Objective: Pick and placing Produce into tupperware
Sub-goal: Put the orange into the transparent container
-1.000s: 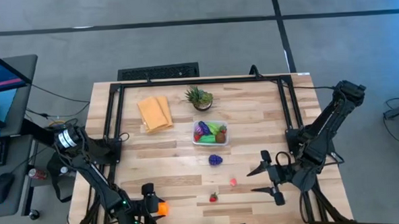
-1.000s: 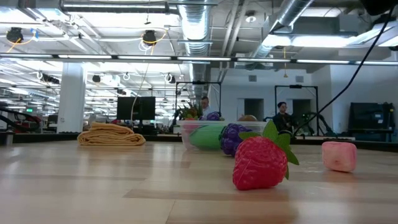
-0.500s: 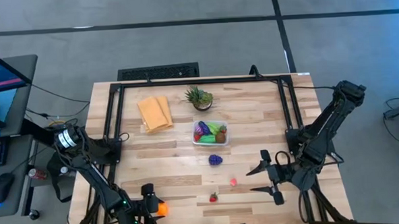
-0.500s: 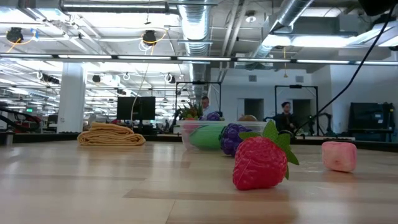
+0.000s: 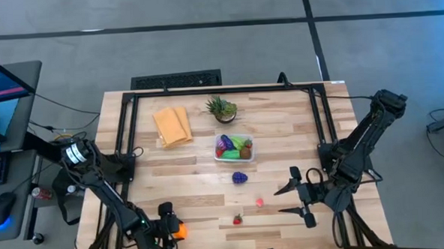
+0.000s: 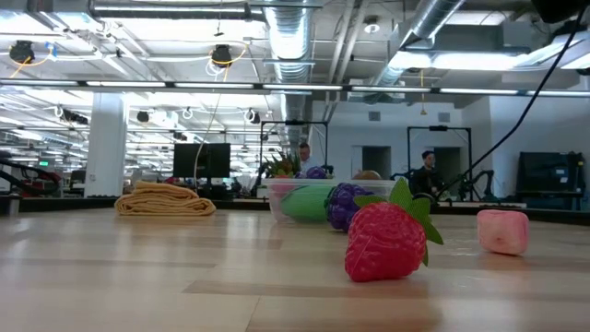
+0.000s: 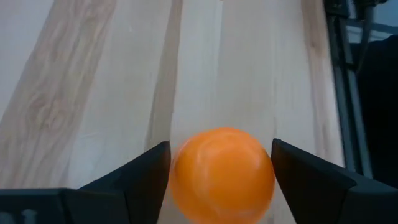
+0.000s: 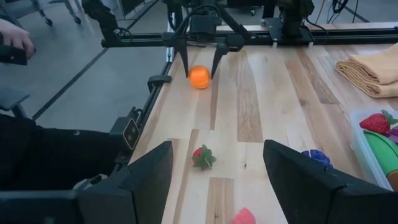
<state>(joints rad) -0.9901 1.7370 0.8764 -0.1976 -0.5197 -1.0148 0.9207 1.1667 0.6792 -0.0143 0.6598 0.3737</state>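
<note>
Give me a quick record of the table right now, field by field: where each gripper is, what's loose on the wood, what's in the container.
left gripper: near table edge, jaws either side of the orange ball, gaps visible
right gripper: open, empty, waiting at the right side
tupperware: mid-table, holds purple, green and red produce
loose produce: purple fruit, pink piece, strawberry
other: folded cloth, potted plant at the far side

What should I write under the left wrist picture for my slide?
The left gripper with its two dark fingers on either side of a round orange toy fruit on the pale wooden table.
</note>
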